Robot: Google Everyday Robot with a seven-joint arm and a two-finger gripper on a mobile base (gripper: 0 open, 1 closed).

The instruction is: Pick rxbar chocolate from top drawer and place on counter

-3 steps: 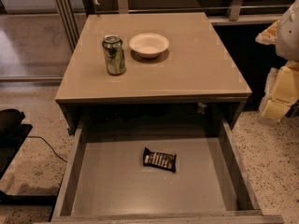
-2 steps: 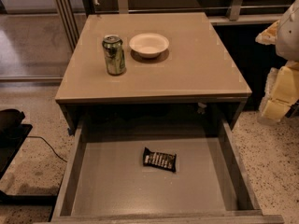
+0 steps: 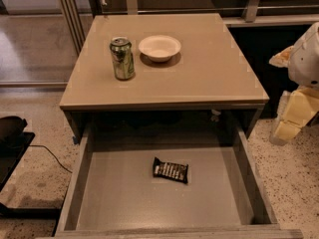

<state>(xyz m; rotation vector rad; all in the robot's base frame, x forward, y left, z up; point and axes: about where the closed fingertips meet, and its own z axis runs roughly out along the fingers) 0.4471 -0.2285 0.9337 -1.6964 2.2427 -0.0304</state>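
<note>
The rxbar chocolate [image 3: 170, 170], a small black wrapper with white lettering, lies flat on the grey floor of the top drawer [image 3: 114, 198], a little right of its middle. The drawer is pulled fully out below the counter [image 3: 199, 68], the beige-tan cabinet top. My gripper [image 3: 294, 116] hangs at the right edge of the view, beside the cabinet and above the speckled floor. It is well apart from the bar and holds nothing that I can see.
A green drink can [image 3: 122, 58] and a white bowl [image 3: 159, 48] stand on the counter's back left part. A black object with a cable [image 3: 12, 133] lies on the floor at left. A dark cabinet and railing run behind.
</note>
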